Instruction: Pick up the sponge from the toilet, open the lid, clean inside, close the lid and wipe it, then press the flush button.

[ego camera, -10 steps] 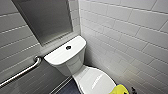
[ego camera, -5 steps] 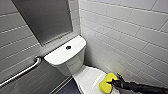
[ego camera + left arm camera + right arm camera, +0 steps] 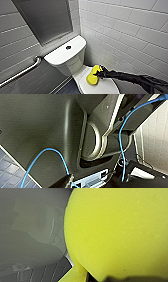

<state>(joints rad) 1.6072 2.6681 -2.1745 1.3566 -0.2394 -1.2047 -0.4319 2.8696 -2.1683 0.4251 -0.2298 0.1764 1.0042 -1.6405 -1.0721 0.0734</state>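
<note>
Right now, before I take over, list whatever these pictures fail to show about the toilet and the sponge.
- Lid: head view, its front is cut off by the bottom edge; the sponge and the right gripper cover part of it.
- Sponge-to-lid contact: head view, hidden beneath the sponge; right wrist view, blurred.
- Flush button: head view, too small for detail.
- Grab bar: head view, far end cut off by the left edge.

Right arm (image 3: 135,78) stretches in low, claw (image 3: 98,74) clamped on sponge (image 3: 91,77).
</note>
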